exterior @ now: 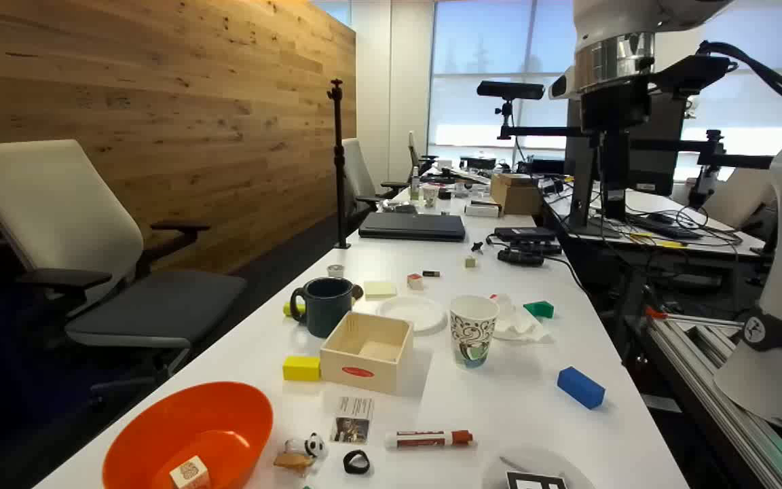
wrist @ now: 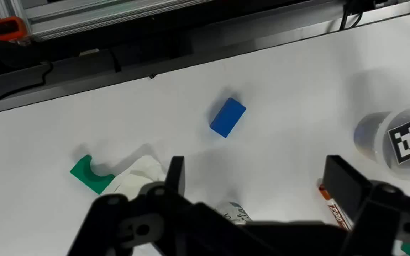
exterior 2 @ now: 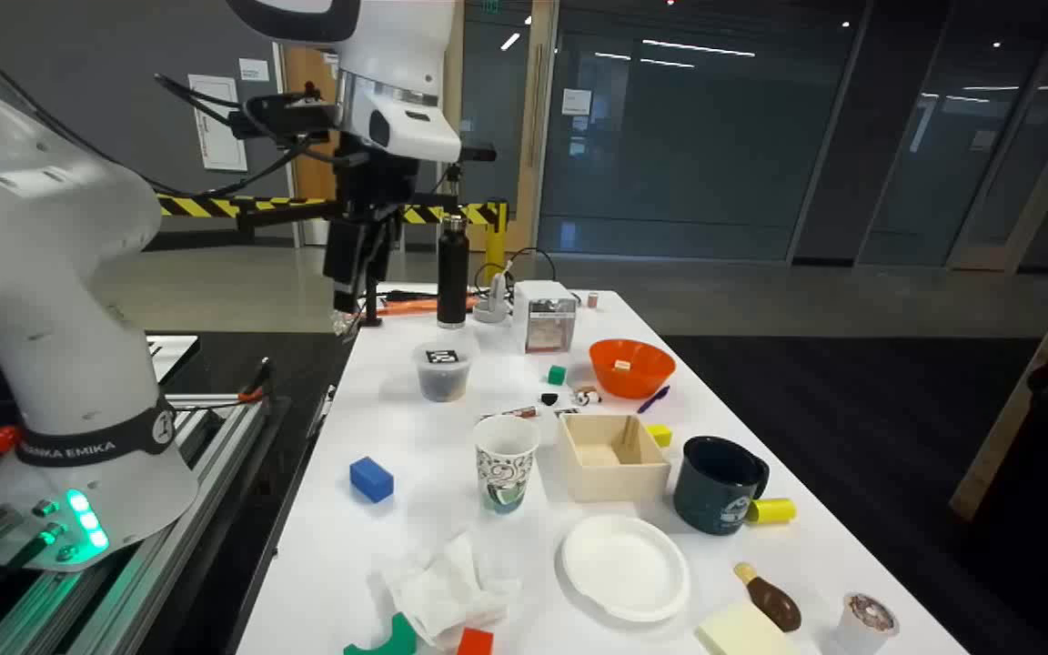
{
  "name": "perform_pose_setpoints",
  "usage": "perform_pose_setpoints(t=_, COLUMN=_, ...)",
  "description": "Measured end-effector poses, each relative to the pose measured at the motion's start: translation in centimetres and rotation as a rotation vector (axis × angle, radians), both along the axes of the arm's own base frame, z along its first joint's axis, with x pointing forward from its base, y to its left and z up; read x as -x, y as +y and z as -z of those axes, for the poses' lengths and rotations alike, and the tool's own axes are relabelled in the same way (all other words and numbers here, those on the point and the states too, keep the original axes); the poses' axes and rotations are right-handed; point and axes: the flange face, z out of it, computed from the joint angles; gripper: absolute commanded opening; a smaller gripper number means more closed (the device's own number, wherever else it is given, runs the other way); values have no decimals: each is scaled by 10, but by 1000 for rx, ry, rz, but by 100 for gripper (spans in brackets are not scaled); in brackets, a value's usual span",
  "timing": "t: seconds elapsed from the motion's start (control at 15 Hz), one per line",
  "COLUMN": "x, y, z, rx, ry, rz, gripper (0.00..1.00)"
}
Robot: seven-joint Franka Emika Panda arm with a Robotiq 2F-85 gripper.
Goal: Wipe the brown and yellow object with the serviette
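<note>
The serviette [exterior 2: 451, 591] is a crumpled white napkin lying on the table near the paper cup, in both exterior views [exterior: 520, 324]. The wrist view shows part of it [wrist: 137, 177] behind a finger. The brown and yellow object [exterior 2: 771, 600] has a brown rounded body and a pale yellow end. It lies on the table beyond the plate, beside a yellow pad. In an exterior view it is mostly hidden behind the dark mug [exterior: 357, 293]. My gripper [wrist: 253, 161] is open and empty, high above the table, with its fingers pointing down. It also shows in an exterior view [exterior 2: 360, 282].
A paper cup [exterior 2: 504, 468], wooden box [exterior 2: 617, 482], white plate [exterior 2: 569, 582] and dark mug [exterior 2: 713, 496] stand mid-table. A blue block [wrist: 228, 117] lies near the robot-side edge. A green block [wrist: 91, 176] and red block [exterior 2: 475, 642] touch or adjoin the serviette. An orange bowl [exterior: 160, 407] stands farther along.
</note>
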Motion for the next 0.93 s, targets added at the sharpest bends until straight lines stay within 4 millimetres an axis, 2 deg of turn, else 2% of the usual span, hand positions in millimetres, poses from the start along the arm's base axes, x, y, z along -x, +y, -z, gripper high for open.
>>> perform_pose_setpoints(t=0.53, x=-3, y=0, z=0, rx=7, ry=-17, rz=0, gripper=100)
perform_pose_setpoints(t=0.73, x=-22, y=-5, z=7, rx=16, ry=-85, rz=27, gripper=100)
perform_pose_setpoints(t=0.93, x=-43, y=-19, z=22, rx=31, ry=-142, rz=103, gripper=100)
